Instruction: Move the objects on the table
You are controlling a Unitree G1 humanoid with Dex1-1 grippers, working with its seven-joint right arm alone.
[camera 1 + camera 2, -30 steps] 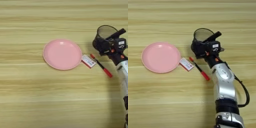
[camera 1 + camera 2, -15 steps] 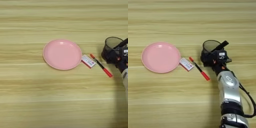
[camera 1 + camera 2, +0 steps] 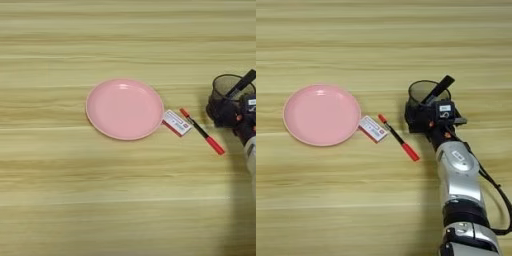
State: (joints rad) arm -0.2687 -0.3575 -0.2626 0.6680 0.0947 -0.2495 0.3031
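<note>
The black wire-mesh pen cup [image 3: 423, 93] stands upright at the table's right, a black marker [image 3: 439, 88] leaning out of it to the right. My right gripper [image 3: 419, 114] is shut on the cup's near wall, and the silver forearm [image 3: 458, 165] runs down to the bottom edge. Left of the cup, the thin red-and-black pen [image 3: 398, 138] lies at a slant on the wood. The small white red-edged card [image 3: 374, 128] rests beside the pen, touching the rim of the round pink plate [image 3: 322, 114]. Nothing lies on the plate.
The light-wood table [image 3: 75, 200] fills both views. The pen's red end [image 3: 215, 145] lies a little in front of the gripper and to its left. Only the plate, card, pen and cup are on the wood.
The gripper has carried the pen cup to the right and nearer to me; most of that shift came in the first half second. Plate, card and pen have not moved.
</note>
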